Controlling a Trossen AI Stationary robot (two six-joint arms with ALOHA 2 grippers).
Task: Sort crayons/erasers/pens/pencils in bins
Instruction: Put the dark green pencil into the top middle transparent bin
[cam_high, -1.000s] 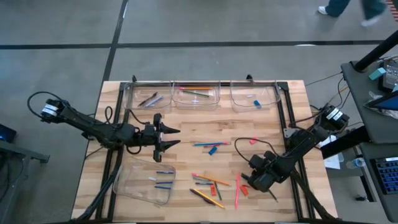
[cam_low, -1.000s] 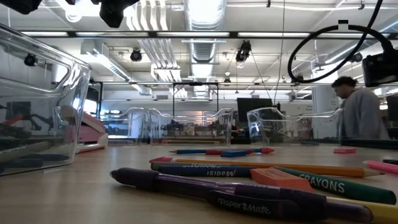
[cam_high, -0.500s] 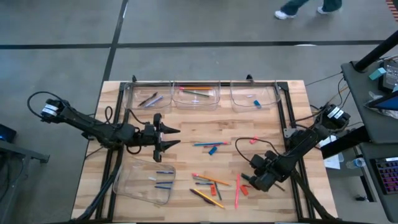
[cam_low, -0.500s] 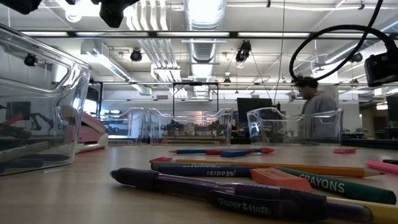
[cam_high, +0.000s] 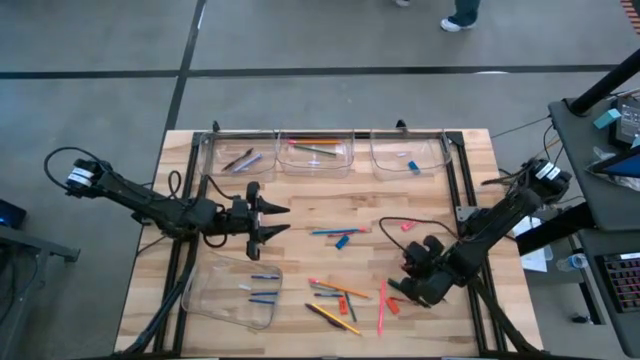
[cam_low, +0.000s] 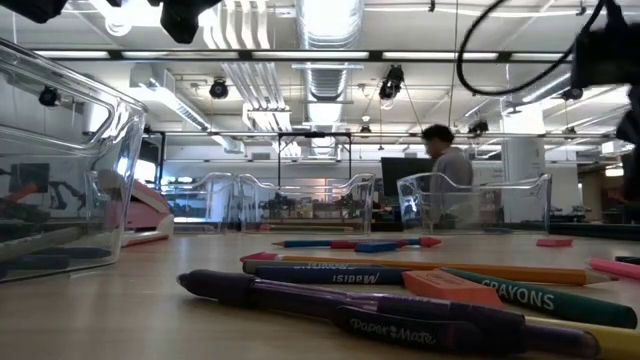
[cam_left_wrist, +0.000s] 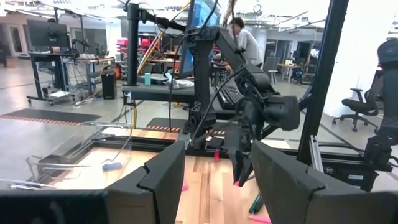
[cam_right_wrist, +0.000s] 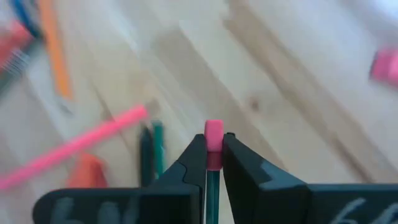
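Observation:
My right gripper (cam_right_wrist: 213, 163) hangs over the table's near right part (cam_high: 402, 290), slanting down, shut on a thin green pencil with a pink eraser tip (cam_right_wrist: 213, 134). The left wrist view shows it too, with the pink tip (cam_left_wrist: 237, 182) poking out below it. My left gripper (cam_high: 278, 222) is open and waits level above the table's left middle. Several pencils, pens and crayons (cam_high: 335, 300) lie flat on the wood, among them a pink pencil (cam_high: 381, 305). Three clear bins (cam_high: 318, 155) line the far edge, and another bin (cam_high: 235, 290) sits near left. My right gripper pinches the green pencil between its two fingers, just behind the pink eraser end (cam_right_wrist: 213, 158). The shaft (cam_right_wrist: 213, 193) runs back along the fingers, and the eraser juts out past the fingertips. The fingers slant down from the right, and the pencil looks clear of the table.
A blue pencil and a blue eraser (cam_high: 335, 235) lie mid-table, a pink eraser (cam_high: 405, 226) to their right and a red eraser (cam_high: 392, 306) near my right gripper. Black frame rails (cam_high: 455, 175) run along the table's sides. A person walks behind the table.
My right arm has risen a little over the table's near right part and its gripper has tipped. A person in the room behind has walked across toward the left.

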